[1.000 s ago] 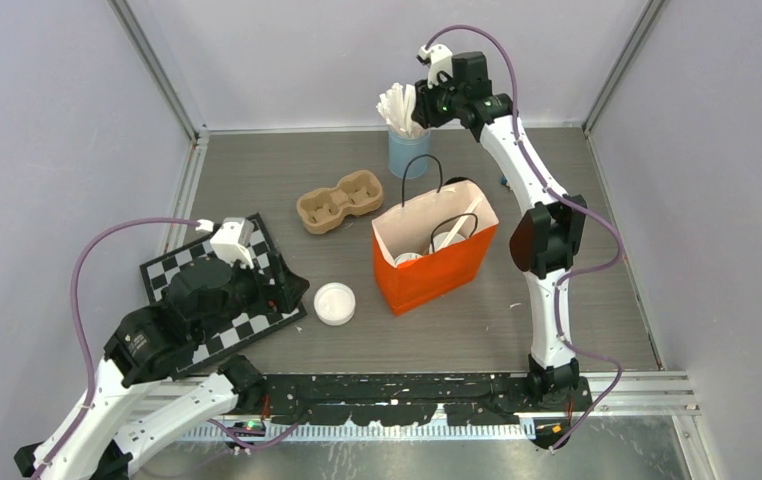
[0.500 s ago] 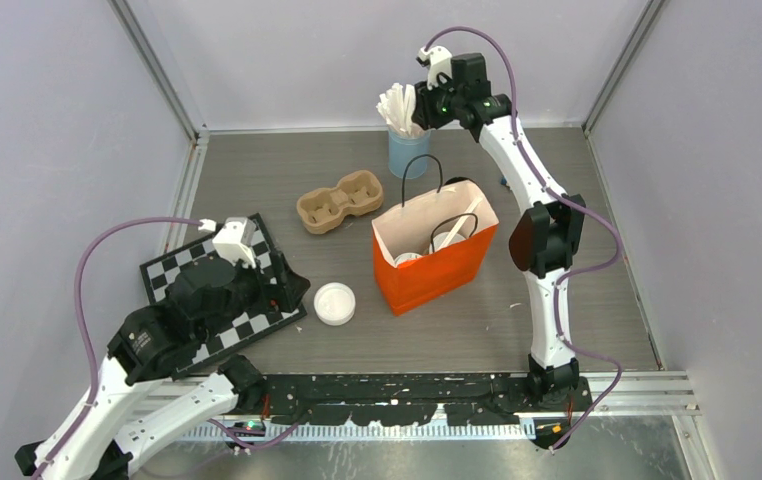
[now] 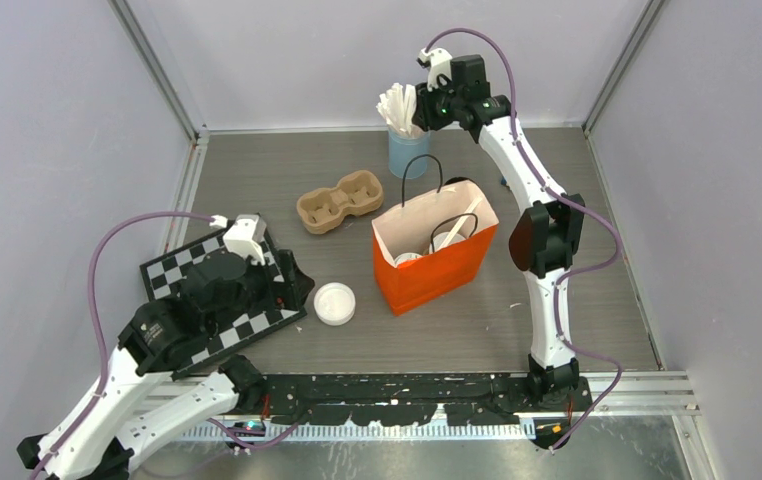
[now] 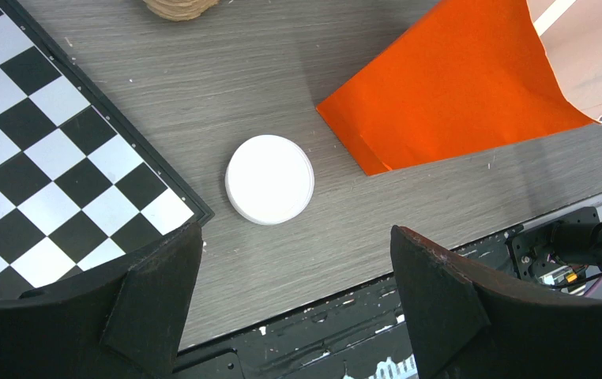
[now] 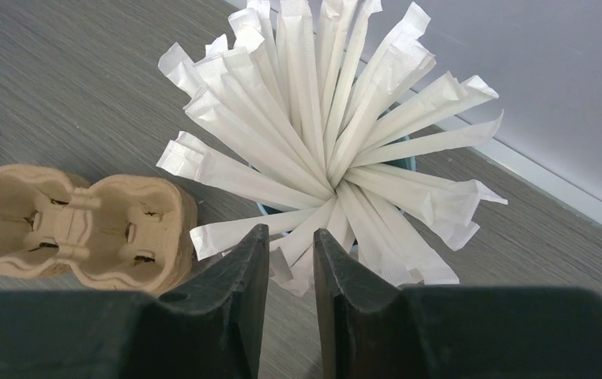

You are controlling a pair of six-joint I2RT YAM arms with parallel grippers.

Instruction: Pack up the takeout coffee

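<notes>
1. Takeout coffee cups (image 3: 409, 258) sit inside the orange bag (image 3: 435, 278), only white lids (image 3: 447, 240) showing.
2. Left gripper (image 4: 294, 233) gapes wide, empty, over a loose lid (image 4: 269, 179).
3. Right gripper (image 5: 290, 233), narrow, brackets stirrers (image 5: 329, 142); grip unclear. Pinch 1, lift straight.

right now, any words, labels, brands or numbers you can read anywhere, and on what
None readable.
Orange bag: plain on the side shown.
Stirrer wrappers: blank.
Cups in the bag: only lids show, sides hidden.
Black rail: white marks, too blurred to read.
</notes>
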